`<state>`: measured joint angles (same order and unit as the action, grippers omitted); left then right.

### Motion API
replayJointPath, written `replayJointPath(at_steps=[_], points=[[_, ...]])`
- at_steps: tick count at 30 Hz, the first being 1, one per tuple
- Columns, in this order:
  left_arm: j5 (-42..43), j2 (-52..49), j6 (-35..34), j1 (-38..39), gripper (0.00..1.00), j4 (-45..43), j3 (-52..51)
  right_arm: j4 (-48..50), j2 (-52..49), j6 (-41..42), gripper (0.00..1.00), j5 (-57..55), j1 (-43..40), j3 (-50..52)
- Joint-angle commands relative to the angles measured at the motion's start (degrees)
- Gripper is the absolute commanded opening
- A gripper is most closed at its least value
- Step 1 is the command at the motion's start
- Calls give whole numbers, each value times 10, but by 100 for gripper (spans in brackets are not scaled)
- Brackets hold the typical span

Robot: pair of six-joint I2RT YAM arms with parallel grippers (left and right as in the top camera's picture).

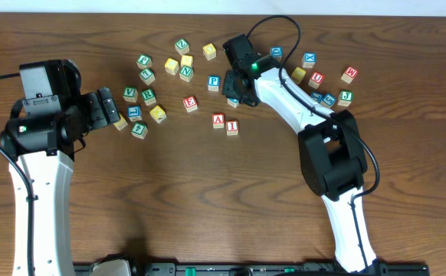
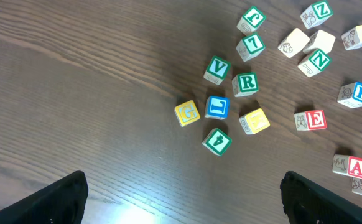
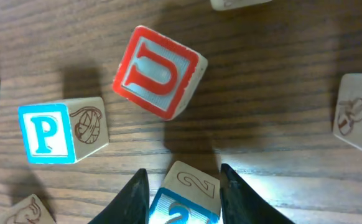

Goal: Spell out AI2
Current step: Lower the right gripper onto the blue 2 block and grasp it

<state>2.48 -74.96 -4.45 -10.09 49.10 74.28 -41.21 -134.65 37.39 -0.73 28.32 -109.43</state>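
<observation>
The 2 cube (image 3: pixel 184 200) is pinched between the right claw's (image 1: pixel 236 93) 2 fingers; just behind that claw, toward the arm bases, the A cube (image 1: pixel 218 120) and I cube (image 1: pixel 232 127) sit side by side; the P cube (image 1: pixel 214 80) lies beside it; the left claw (image 2: pixel 181 208) gapes wide, well apart.
</observation>
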Motion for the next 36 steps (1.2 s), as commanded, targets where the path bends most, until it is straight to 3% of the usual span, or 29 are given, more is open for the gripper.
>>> replayJointPath(at_steps=[1, 6, 16, 27, 36], points=[[-1, -3, 3, -2, 98, 2, 2, 7, -8, -102, 36, 27, -6, -3], [-1, -3, 3, -2, 98, 2, 2, -12, -8, -171, 36, 59, -16, -14], [-1, -3, 3, -2, 98, 2, 2, -86, -8, -101, 36, 56, -25, -20], [-1, -3, 3, -2, 98, 2, 2, -101, -8, -102, 25, 39, -25, -20], [-1, -3, 3, -2, 97, 2, 2, -188, 3, -103, 19, 39, -25, -20]])
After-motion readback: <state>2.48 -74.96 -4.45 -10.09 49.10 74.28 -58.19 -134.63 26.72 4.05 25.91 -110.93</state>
